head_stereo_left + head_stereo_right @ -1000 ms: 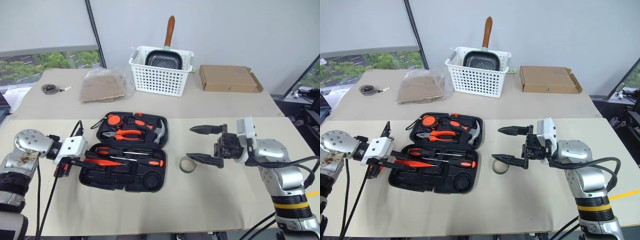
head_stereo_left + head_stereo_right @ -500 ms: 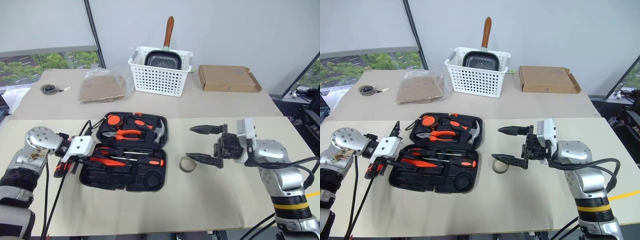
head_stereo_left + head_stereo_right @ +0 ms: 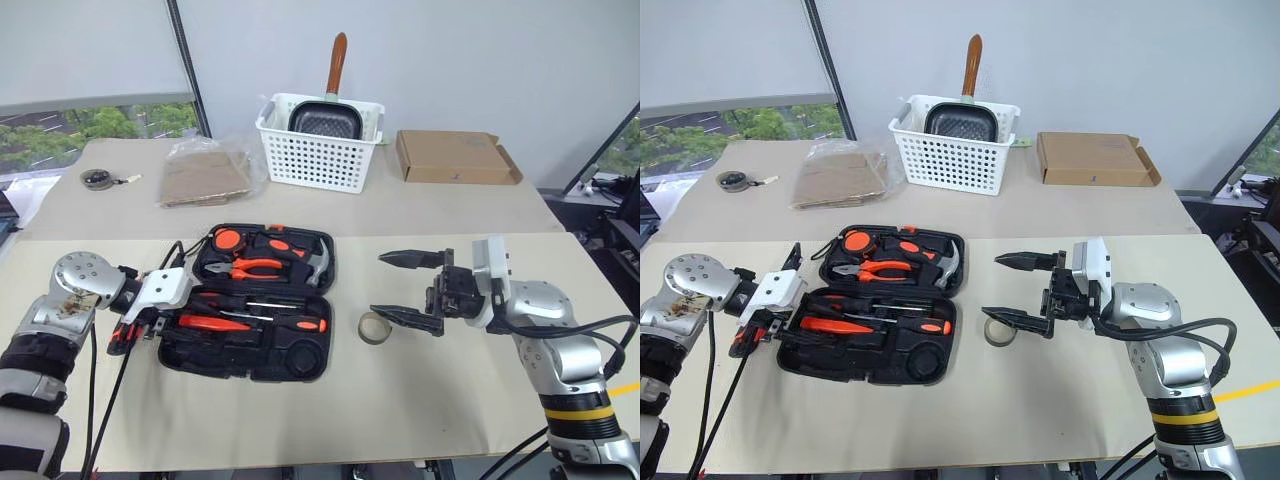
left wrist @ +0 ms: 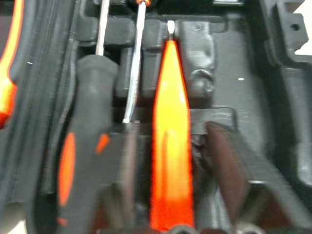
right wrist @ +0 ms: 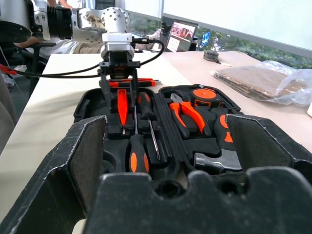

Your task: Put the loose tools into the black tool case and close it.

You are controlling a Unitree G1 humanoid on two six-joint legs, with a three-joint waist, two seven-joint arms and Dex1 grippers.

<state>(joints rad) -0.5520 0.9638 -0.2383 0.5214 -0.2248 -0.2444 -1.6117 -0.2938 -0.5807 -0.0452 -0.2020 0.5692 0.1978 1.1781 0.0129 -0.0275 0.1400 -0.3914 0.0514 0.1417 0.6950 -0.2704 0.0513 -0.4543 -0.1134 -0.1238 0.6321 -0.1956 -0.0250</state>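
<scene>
Between left gripper (image 4: 170, 214) jaws, spread: small orange screwdriver (image 4: 169, 136) | right gripper (image 3: 408, 290) jaws spread, tape roll (image 3: 376, 328) beside

Black tool case (image 3: 250, 360), orange-and-black screwdrivers (image 3: 262, 322), grey-brown tape roll (image 3: 375, 328), white perforated basket (image 3: 320, 145)

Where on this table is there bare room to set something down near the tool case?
Bare tabletop lies along the near edge in front of the black tool case, and between the tape roll and the right edge. It is crowded behind, around the white basket, cardboard box and plastic-wrapped cardboard.
</scene>
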